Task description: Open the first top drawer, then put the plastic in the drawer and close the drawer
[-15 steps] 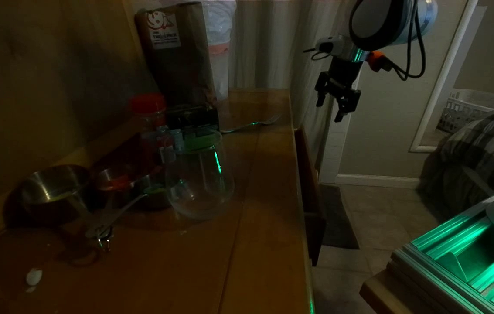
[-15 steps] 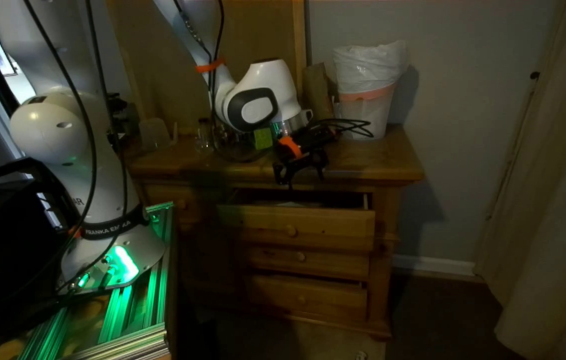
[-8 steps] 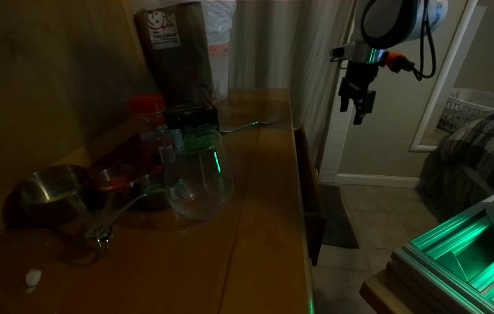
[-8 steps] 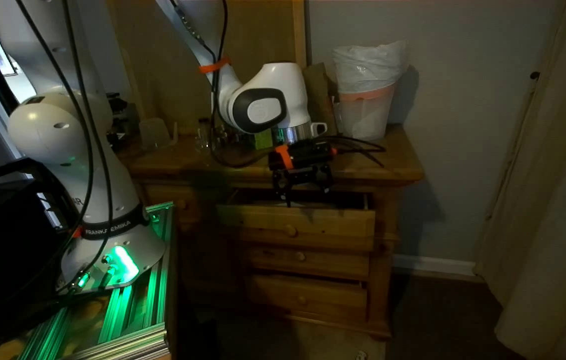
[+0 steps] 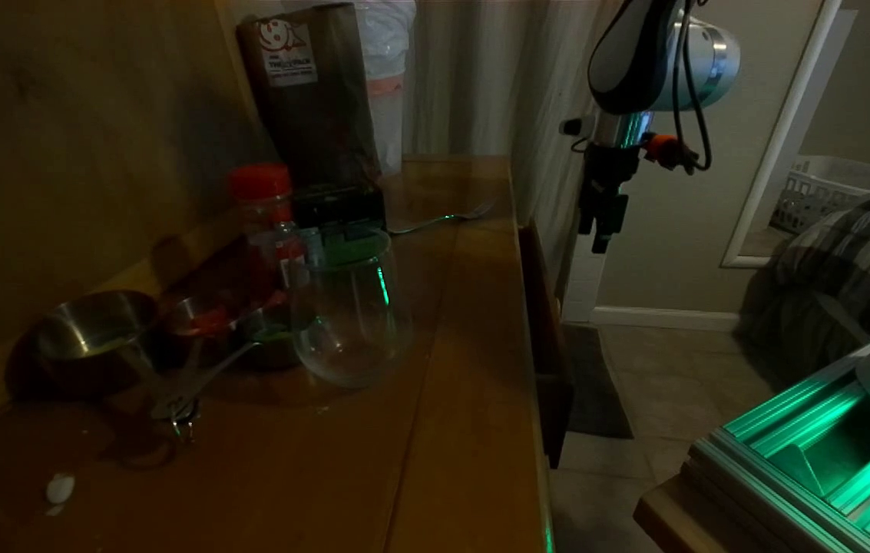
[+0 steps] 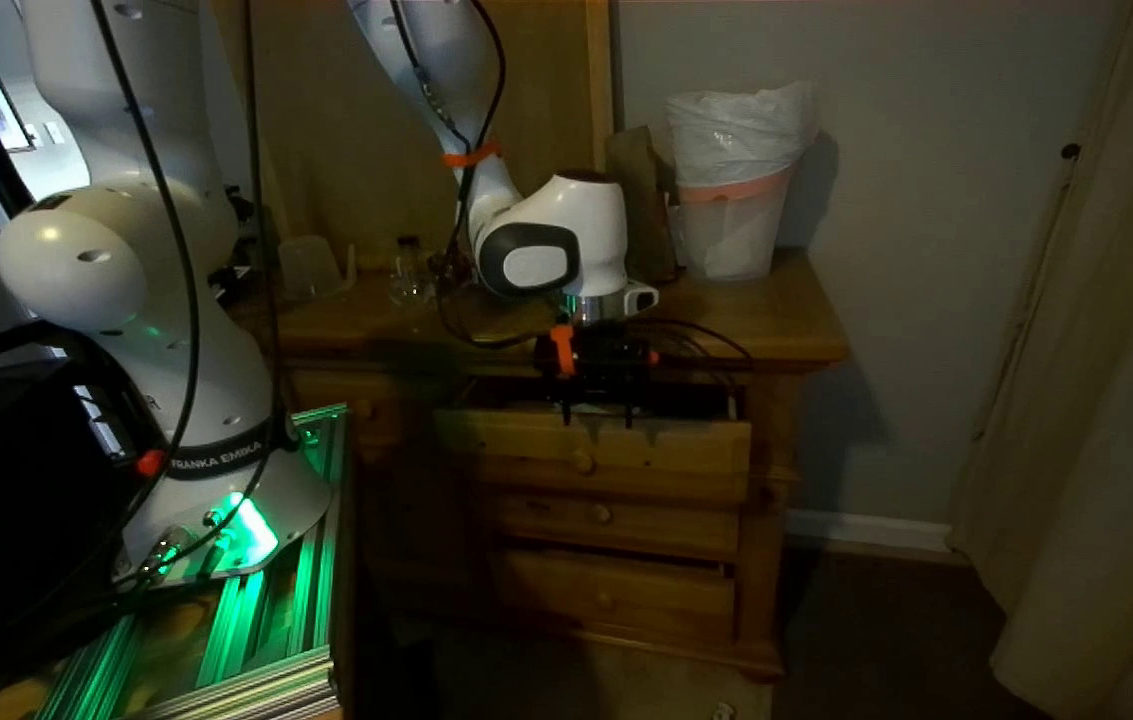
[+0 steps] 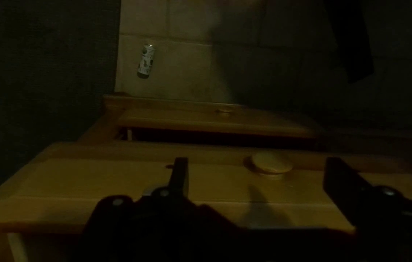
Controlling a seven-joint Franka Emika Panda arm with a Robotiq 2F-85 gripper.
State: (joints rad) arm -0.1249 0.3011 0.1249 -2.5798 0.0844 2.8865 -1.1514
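Note:
The top drawer (image 6: 671, 450) of the wooden dresser stands pulled open, its round knob (image 6: 582, 461) on the front. The drawer also shows edge-on in an exterior view (image 5: 546, 346). My gripper (image 6: 597, 420) points down at the open drawer's front, with its fingers apart and nothing between them; it also shows in an exterior view (image 5: 593, 240). In the wrist view the open fingers (image 7: 257, 160) lie either side of the drawer knob (image 7: 271, 162), apart from it. A pale patch shows inside the drawer behind the gripper; whether it is the plastic I cannot tell.
Two lower drawers (image 6: 616, 595) are below, the bottom one slightly open. On the dresser top are a bin with a white bag (image 6: 741, 190), a paper bag (image 5: 312, 100), a glass (image 5: 350, 322) and a fork (image 5: 442, 220). A can (image 7: 146, 60) lies on the floor.
My gripper has come down from above the drawer's opening to its front and has turned to point straight down. It stays open. The drawer has not moved.

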